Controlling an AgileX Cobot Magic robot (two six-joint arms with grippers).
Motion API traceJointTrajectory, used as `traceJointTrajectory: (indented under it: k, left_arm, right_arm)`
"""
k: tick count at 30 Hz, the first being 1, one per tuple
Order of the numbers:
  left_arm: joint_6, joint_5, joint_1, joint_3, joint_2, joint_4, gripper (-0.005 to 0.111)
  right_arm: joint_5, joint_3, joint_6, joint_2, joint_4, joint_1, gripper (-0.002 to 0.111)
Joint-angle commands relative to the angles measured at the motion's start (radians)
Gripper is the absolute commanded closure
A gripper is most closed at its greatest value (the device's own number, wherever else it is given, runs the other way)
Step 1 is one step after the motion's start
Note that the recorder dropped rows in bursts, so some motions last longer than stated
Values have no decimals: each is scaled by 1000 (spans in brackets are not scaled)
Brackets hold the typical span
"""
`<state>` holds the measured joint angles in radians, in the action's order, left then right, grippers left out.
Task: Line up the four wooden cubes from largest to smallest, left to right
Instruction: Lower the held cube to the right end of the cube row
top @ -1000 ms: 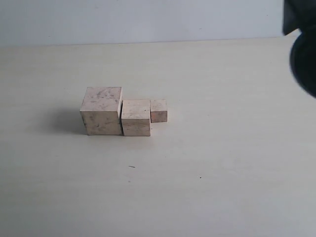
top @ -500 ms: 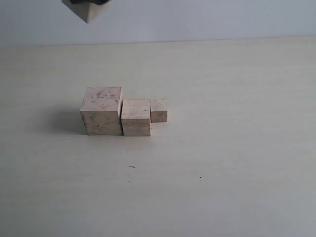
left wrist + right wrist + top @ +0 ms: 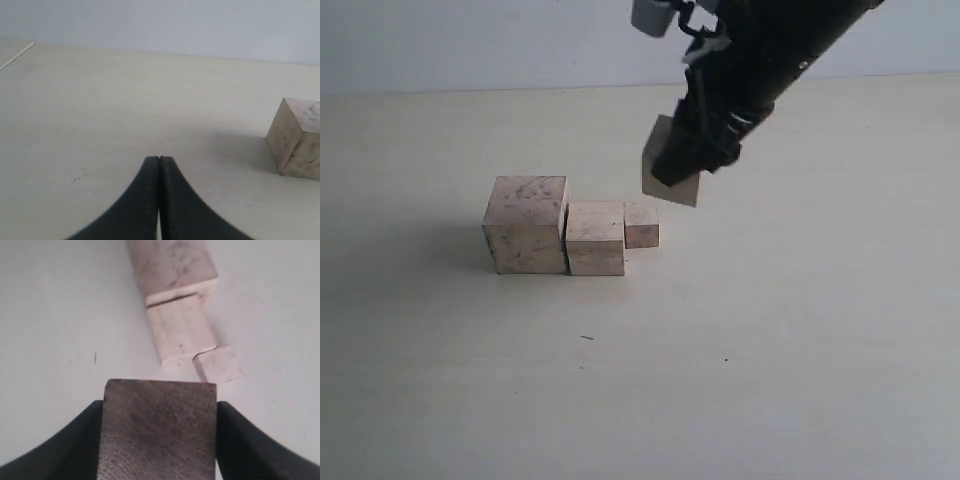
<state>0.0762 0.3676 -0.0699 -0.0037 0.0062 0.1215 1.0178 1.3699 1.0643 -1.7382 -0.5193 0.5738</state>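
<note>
Now the right gripper holds a cube aloft

The right gripper [image 3: 160,442] has its jaws part-way apart, clamped on two opposite faces of the fourth cube [image 3: 658,155]. That cube hangs off the table [image 3: 800,330], up and to the right of the largest cube [image 3: 525,225]. The middle cube [image 3: 595,238] touches the largest cube's right side, with the smallest cube [image 3: 641,224] just beyond it. The left gripper [image 3: 159,160] has its jaws pressed together on nothing, apart from the largest cube.

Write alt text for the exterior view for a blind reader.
A black right gripper holds a pale wooden cube in the air near the right end of a row of three speckled beige wooden cubes on a cream table, largest at left, smallest at right.
</note>
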Motion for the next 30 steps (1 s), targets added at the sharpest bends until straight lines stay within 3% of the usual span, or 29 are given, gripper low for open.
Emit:
traceJointTrajectory:
  k: [1,14,21,30]
  left_arm:
    - [-3,-13,2,4,-6,-2,107]
    - [-3,-13,2,4,-6,-2,107]
    - [-3,-13,2,4,-6,-2,107]
    - [-3,-13,2,4,-6,-2,107]
  right_arm:
    - [89,-40,227,12,6,-22,108]
    - [58,-61,261,-177,-11,-29,108]
    - [-93,-61,298,-202,-90,-29,108]
    - [-102,2,353,-288,-109,-29,108]
